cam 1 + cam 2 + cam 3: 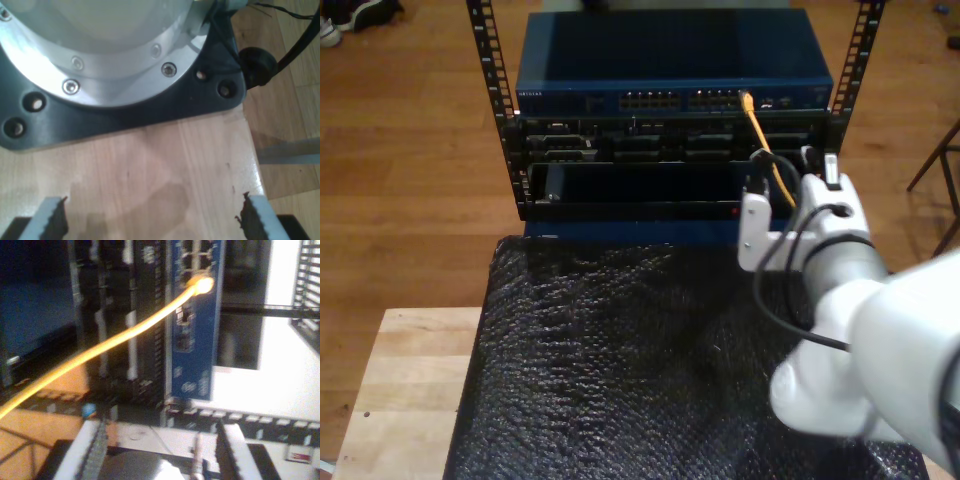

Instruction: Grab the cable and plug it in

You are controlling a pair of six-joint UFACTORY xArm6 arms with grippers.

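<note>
The yellow-orange cable (125,335) runs in a long arc up to the blue network switch (192,350), and its lit end (202,285) sits in one of the switch's ports. In the exterior view the cable (760,135) hangs down from a port at the right of the switch (570,98) toward my second gripper (790,200). My second gripper (162,450) is open, apart from the cable, with nothing between its toothed fingers (92,450). My first gripper (150,220) is open over bare wood, close to a robot base.
A black rack (620,150) holds the switch and darker units below it. A black bubble-textured mat (620,350) covers the table in front. A pale wooden table edge (400,390) shows at the exterior view's left. A round metal arm base on a black plate (125,115) stands before my first gripper.
</note>
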